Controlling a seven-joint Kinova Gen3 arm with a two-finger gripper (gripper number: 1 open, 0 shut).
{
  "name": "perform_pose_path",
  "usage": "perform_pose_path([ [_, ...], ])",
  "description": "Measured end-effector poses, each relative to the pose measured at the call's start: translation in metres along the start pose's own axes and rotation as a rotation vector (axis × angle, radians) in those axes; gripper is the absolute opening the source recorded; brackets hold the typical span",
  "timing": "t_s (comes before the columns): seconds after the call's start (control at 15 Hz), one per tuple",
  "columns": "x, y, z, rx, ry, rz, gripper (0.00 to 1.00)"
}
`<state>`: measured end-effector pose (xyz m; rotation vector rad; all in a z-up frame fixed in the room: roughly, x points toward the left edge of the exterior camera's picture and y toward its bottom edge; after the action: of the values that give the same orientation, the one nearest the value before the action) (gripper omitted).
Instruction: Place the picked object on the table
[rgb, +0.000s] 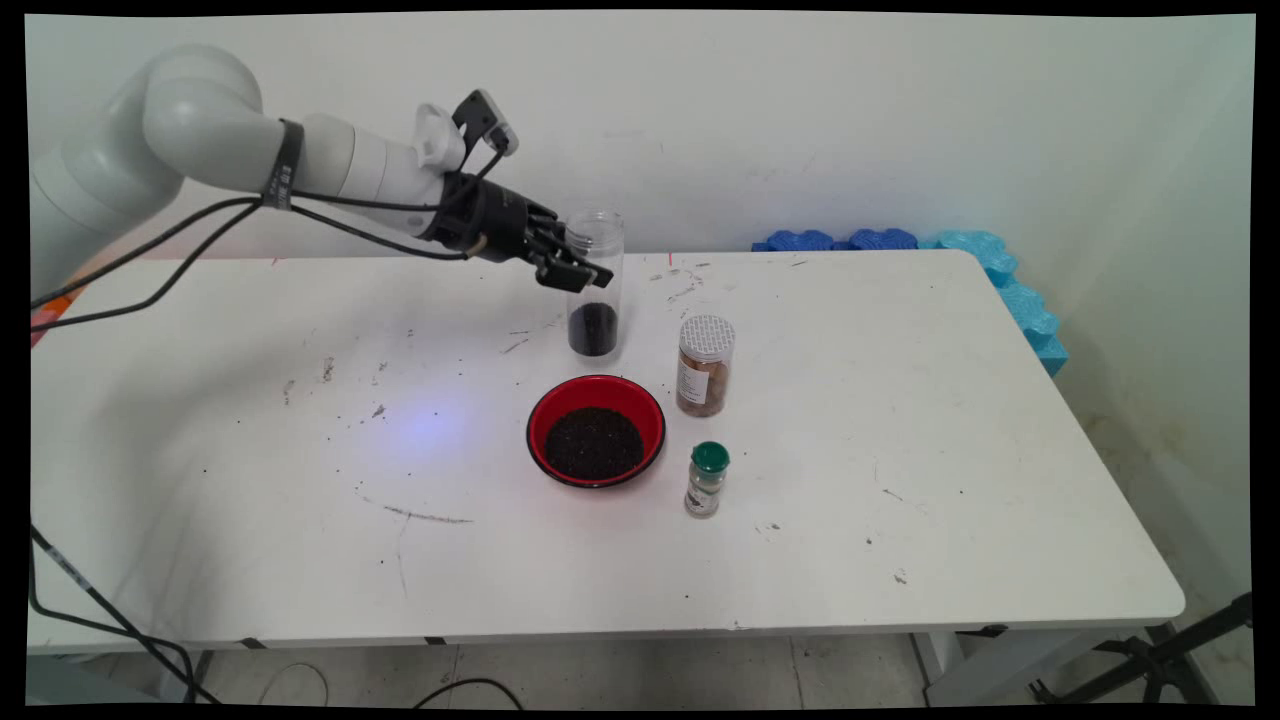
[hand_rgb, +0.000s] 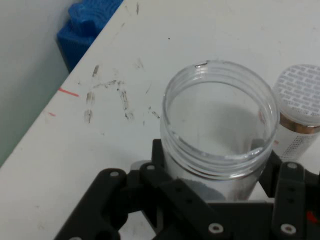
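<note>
A tall clear lidless jar (rgb: 595, 300) with dark grains at its bottom stands upright on the white table (rgb: 900, 450), behind the middle. My gripper (rgb: 588, 270) reaches in from the left and is shut on the jar's upper part. In the hand view the open mouth of the jar (hand_rgb: 220, 115) sits between my two fingers (hand_rgb: 157, 152), which press on both of its sides. Just in front of the jar is a red bowl (rgb: 540, 420) filled with dark grains.
A jar with a white lid and brown contents (rgb: 705, 365) (hand_rgb: 300, 110) stands right of the clear jar. A small green-capped shaker (rgb: 707, 480) stands right of the bowl. Blue foam pieces (rgb: 900, 240) (hand_rgb: 87, 25) line the table's far right edge.
</note>
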<state>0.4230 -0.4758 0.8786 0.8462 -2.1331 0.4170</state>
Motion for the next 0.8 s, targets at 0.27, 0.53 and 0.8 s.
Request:
perform_pose_path([
  [0.27,-0.010,0.001,0.007,-0.009,-0.008,0.000,0.00],
  [0.53,-0.017,0.003,0.013,-0.017,-0.016,0.002,0.00],
  [0.8,-0.022,0.004,0.017,-0.023,-0.020,0.003,0.00],
])
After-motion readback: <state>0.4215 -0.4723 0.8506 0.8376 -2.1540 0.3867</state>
